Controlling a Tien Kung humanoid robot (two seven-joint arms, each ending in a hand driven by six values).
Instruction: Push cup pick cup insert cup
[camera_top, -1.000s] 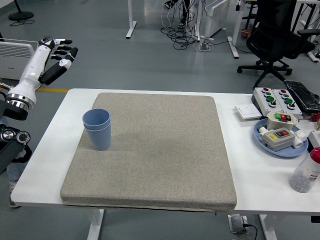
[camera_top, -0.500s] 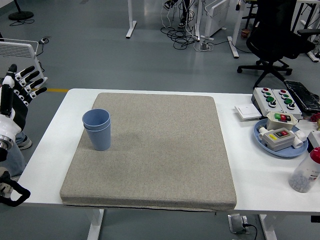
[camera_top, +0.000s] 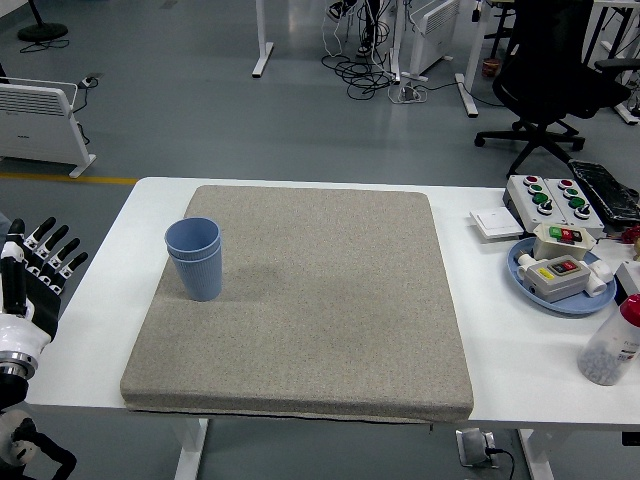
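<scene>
Grey woven fabric covers the large square mat (camera_top: 300, 300) that lies flat on the white counter (camera_top: 500, 330), taking up most of its middle and left part. On the mat's left portion, close to its left edge and nearer the far side than the near one, stand the two light blue ribbed plastic cups (camera_top: 195, 258), one nested inside the other so that two rims show, one just above the other. The stack is upright and nothing touches it.

At the picture's lower left, off the counter's left edge and beside its near corner, the left robot hand (camera_top: 38, 272) is held with its black-and-white fingers (camera_top: 52, 243) pointing up and spread apart, holding nothing. It is well apart from the cups, and its white forearm runs down toward the bottom corner.

On the counter's right side, clear of the mat, sits a round pale blue tray (camera_top: 530, 283) carrying a small grey switch box with a red and a green button (camera_top: 558, 275). Just behind it is a second small box with red and green buttons (camera_top: 565, 238), and farther back a white control box with several green and red buttons (camera_top: 548, 198), with a flat white square plate (camera_top: 493, 222) beside it. Near the right edge stands a clear plastic bottle with a red cap (camera_top: 612, 345), partly cut off by the frame.

Beyond the counter, a black office chair (camera_top: 555, 70) stands on the grey floor, and a white radiator heater (camera_top: 40, 122) stands at far left.
</scene>
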